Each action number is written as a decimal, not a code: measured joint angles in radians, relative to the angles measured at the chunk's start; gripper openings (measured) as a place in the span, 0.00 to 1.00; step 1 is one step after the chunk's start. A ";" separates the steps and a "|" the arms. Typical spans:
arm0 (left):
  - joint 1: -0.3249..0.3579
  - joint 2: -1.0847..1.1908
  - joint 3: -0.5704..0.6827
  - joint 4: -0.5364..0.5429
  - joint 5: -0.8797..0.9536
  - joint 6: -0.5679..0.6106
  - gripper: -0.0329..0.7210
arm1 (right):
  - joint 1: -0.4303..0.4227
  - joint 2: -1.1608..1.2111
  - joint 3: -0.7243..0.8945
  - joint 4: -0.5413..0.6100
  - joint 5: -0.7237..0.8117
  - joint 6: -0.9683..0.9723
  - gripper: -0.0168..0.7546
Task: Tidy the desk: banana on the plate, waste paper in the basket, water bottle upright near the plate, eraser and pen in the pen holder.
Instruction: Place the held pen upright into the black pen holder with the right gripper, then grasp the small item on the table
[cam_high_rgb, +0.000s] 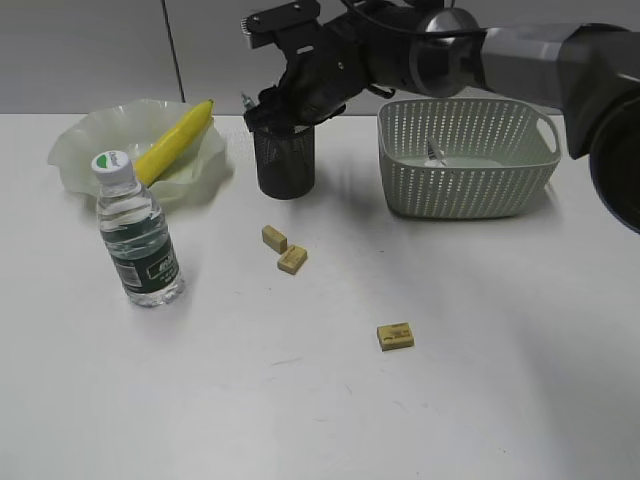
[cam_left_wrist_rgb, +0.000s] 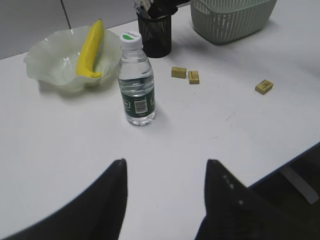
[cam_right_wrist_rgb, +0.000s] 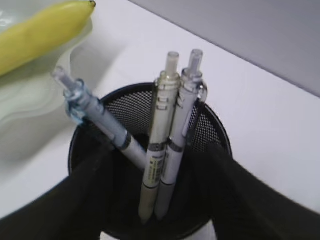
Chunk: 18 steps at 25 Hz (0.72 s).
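While the right gripper (cam_right_wrist_rgb: 155, 200) hangs over the pen holder (cam_high_rgb: 285, 160), jaws spread, three pens (cam_right_wrist_rgb: 167, 145) stand inside (released, seemingly); left gripper (cam_left_wrist_rgb: 165, 200) waits half-open, empty.

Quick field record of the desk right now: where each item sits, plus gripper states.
banana: in plate
plate: back left of desk
water bottle: upright in front of plate
pen holder: three pens inside
erasers: three loose on desk
basket: back right, small pale scrap inside
left gripper: open, empty
right gripper: open, fingers straddling the pens in the pen holder
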<state>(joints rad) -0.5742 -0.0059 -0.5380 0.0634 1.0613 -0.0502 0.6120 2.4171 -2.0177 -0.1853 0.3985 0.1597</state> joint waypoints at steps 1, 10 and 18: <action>0.000 0.000 0.000 0.000 0.000 0.000 0.54 | 0.000 0.000 -0.009 0.000 0.026 0.000 0.62; 0.000 0.000 0.000 0.000 0.000 0.000 0.54 | 0.000 -0.115 -0.070 -0.017 0.389 -0.003 0.63; 0.000 0.000 0.000 0.000 0.000 0.000 0.54 | 0.000 -0.264 -0.075 -0.027 0.777 -0.036 0.62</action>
<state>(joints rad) -0.5742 -0.0059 -0.5380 0.0634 1.0613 -0.0502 0.6120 2.1527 -2.0932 -0.2125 1.1757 0.1238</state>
